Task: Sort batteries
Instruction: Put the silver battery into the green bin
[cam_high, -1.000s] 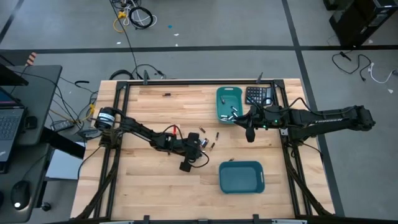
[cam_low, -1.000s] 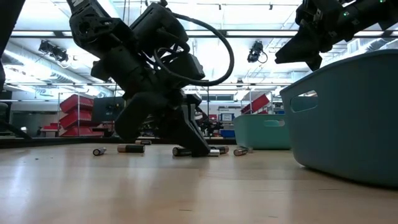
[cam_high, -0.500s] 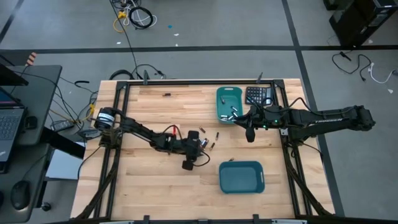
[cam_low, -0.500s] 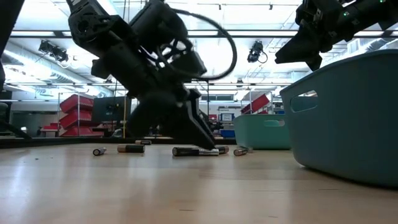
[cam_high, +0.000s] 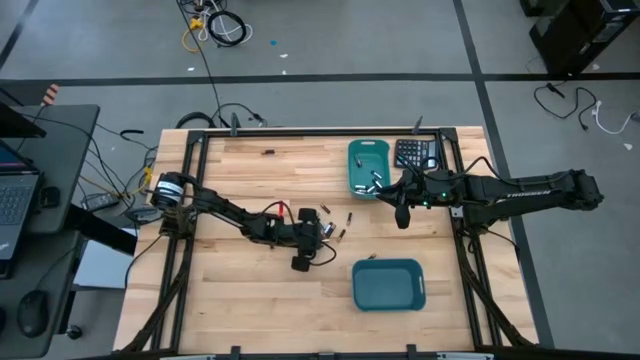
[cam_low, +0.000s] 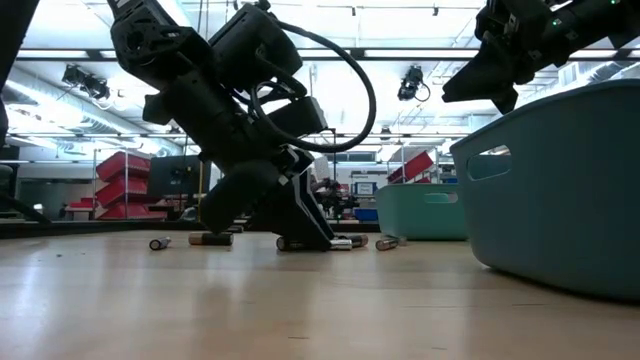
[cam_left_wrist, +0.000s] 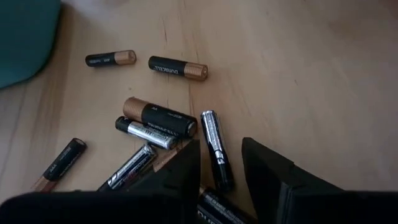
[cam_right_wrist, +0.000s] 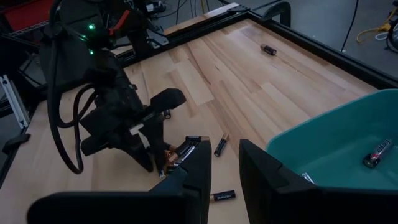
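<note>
The left gripper is back down at the table after tipping up half a second ago, jaws now spread over the batteries mid-table, one cell lying between them. The right gripper hangs unmoved beside the far teal bin, jaws slightly parted, empty.

Your wooden table carries two teal bins, a black calculator, loose batteries clustered mid-table, and one stray battery near the far edge.
</note>
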